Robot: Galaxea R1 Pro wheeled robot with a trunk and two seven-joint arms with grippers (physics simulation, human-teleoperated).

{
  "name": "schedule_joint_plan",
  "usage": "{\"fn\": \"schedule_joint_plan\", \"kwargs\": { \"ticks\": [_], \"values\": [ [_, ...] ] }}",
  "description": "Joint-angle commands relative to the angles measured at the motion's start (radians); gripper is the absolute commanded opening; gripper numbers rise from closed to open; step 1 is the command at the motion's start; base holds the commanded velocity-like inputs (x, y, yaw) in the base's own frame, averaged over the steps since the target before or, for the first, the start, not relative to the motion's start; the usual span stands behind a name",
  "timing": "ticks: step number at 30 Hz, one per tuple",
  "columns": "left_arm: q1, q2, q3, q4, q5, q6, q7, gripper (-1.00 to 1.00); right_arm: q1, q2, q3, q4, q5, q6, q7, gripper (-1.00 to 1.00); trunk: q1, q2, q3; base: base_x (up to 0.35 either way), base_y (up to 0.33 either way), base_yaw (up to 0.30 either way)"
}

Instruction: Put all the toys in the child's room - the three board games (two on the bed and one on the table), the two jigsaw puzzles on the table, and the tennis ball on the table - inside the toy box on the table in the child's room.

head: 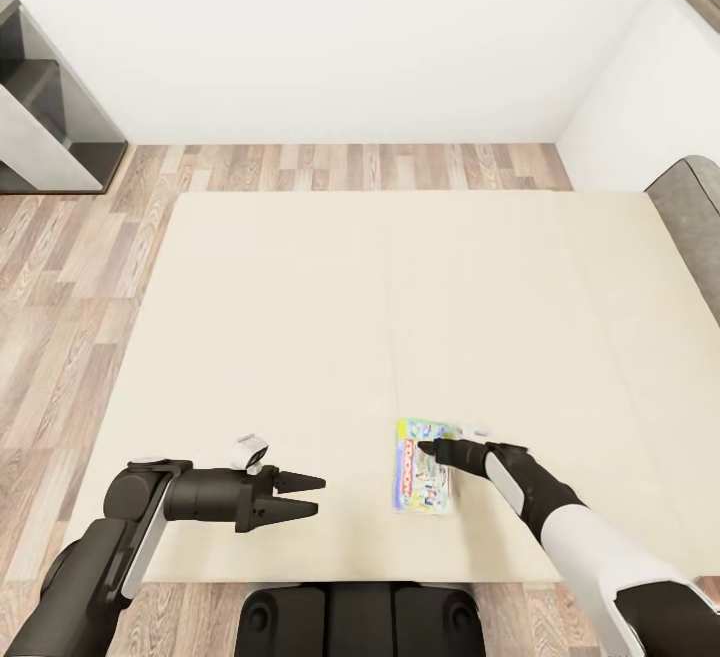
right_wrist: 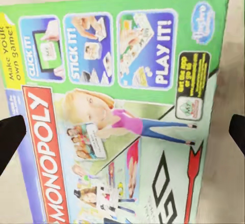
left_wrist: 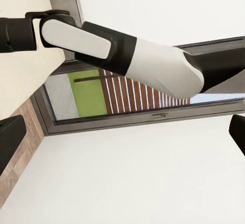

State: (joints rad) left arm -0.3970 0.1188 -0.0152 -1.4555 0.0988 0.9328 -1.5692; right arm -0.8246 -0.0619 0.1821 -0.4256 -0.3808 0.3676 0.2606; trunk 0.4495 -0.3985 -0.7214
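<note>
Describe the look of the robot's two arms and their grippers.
Both arms are built of black segments alternating with white shells. The left gripper has two black, pointed, tapering fingers on a black cylindrical wrist carrying a small white module. The right gripper is likewise black, on a black wrist behind which a rounded white forearm shell follows.

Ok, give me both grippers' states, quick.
Left gripper: open, empty, over the bed.
Right gripper: open, above the Monopoly board game, not gripping it.
</note>
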Motion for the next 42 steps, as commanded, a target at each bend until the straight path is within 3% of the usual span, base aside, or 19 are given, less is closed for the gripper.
{"fn": "schedule_joint_plan", "kwargs": {
  "ticks": [1, 11, 23, 42],
  "values": [
    [0.0, 0.001, -0.002, 0.0, 0.002, 0.011, -0.002, 1.0, -0.001, 0.002, 0.004, -0.001, -0.004, 0.004, 0.0, 1.0, 0.001, -0.002, -0.001, 0.0, 0.0, 0.0],
    [0.0, 0.001, -0.001, 0.0, 0.002, 0.011, -0.002, 1.0, -0.005, 0.024, 0.006, -0.001, 0.0, 0.007, 0.0, 1.0, 0.001, -0.002, -0.001, 0.0, 0.0, 0.0],
    [0.0, 0.001, -0.001, 0.002, 0.002, 0.011, -0.002, 1.0, -0.004, 0.011, 0.017, 0.004, -0.002, -0.001, 0.0, 1.0, 0.001, -0.002, -0.001, 0.0, 0.0, 0.0],
    [0.0, 0.001, 0.0, 0.003, 0.002, 0.011, -0.002, 1.0, -0.004, 0.023, 0.02, 0.008, -0.001, 0.002, -0.001, 1.0, 0.001, -0.002, -0.016, 0.0, 0.0, 0.0]
  ]
}}
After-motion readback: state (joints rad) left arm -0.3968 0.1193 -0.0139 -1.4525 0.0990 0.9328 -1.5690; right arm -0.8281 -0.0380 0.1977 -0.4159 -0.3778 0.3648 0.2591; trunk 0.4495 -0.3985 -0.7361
